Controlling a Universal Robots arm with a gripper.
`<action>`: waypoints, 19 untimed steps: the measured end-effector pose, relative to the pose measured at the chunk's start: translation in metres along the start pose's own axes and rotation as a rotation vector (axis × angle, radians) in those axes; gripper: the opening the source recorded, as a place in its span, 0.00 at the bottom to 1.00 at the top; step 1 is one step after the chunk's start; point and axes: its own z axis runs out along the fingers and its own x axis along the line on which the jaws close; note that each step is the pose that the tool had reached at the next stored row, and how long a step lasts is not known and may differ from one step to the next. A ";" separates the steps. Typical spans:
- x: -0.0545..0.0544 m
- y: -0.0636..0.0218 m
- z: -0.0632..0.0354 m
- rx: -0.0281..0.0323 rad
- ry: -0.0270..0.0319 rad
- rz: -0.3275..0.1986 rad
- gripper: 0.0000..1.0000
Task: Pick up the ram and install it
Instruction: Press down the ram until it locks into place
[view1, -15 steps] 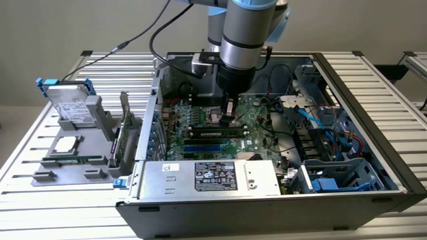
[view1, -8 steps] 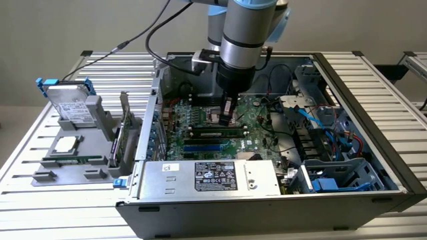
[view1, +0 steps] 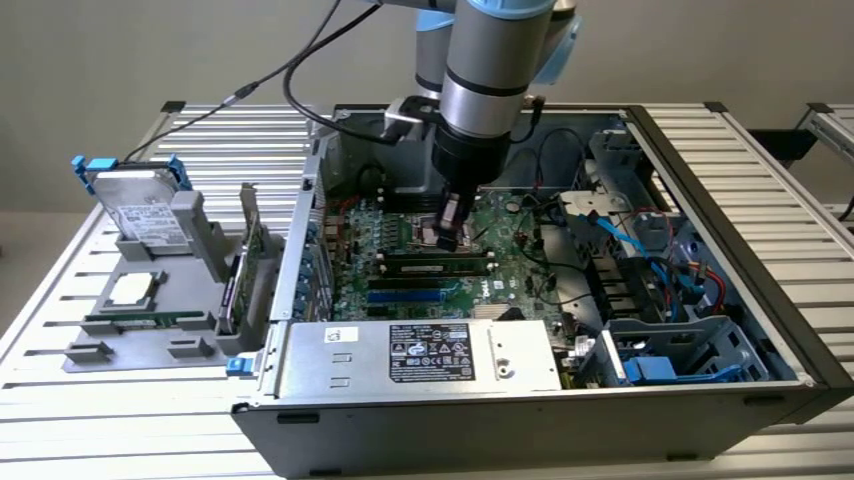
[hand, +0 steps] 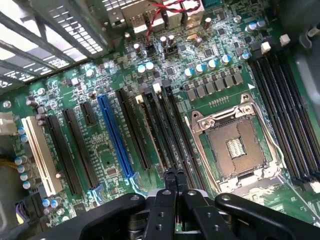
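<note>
The ram (view1: 430, 266) is a narrow green stick with black chips. It stands on edge in a black slot on the motherboard inside the open computer case (view1: 747, 300). My gripper (view1: 449, 238) hangs just above and behind it, fingers shut with nothing between them. In the wrist view the fingertips of the gripper (hand: 175, 176) press together over the row of long black slots. The ram (hand: 153, 132) shows there edge-on as a thin line in one slot, beside the open CPU socket (hand: 234, 148).
The power supply (view1: 420, 355) sits at the case front and blue cables and drive bays (view1: 667, 300) fill the exterior view's right. A grey holder (view1: 147, 300) at the exterior view's left carries a hard drive (view1: 134, 205), a chip, a thin green board and an upright card (view1: 247, 250).
</note>
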 end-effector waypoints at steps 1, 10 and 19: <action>0.000 0.0000 0.0000 -0.0005 -0.0013 0.015 0.10; 0.000 -0.0001 0.0002 0.0012 0.0004 0.120 0.10; 0.000 0.0000 0.0006 0.0013 0.0003 0.225 0.10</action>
